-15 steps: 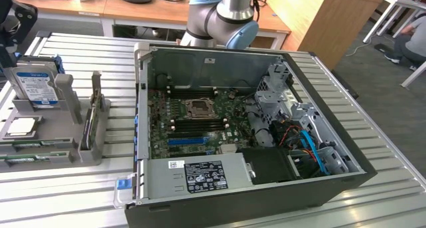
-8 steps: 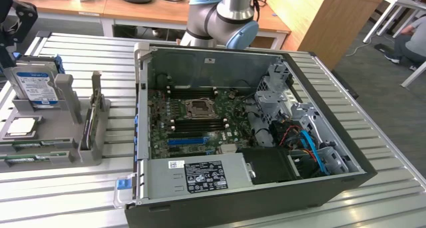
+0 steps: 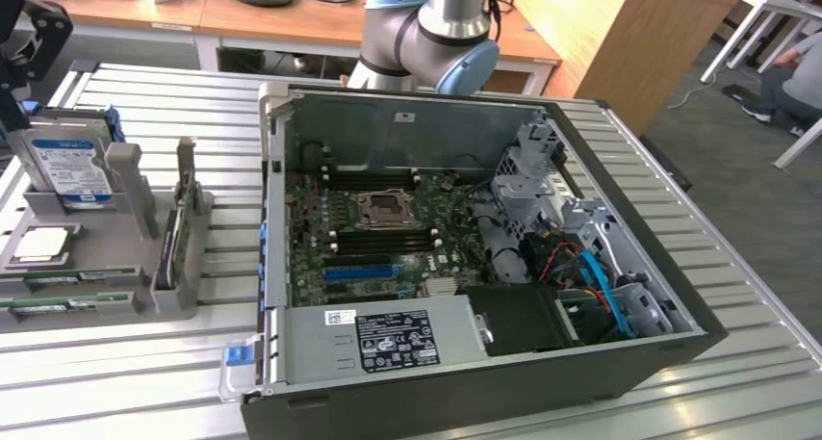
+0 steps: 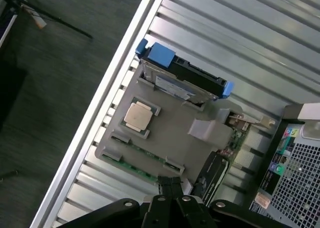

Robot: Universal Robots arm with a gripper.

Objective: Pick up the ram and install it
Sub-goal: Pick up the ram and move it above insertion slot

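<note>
Nothing done yet: the ram [image 3: 58, 306] stands on edge in the grey holder [image 3: 141, 233] by the counter [image 3: 129, 382] edge at the exterior view's left, not picked. Your claw [image 4: 171, 182] hangs over that holder, clenched, empty. The open PC case [image 3: 424, 122] sits mid-counter; its slots look empty. Bare slats run between holder and case.
</note>
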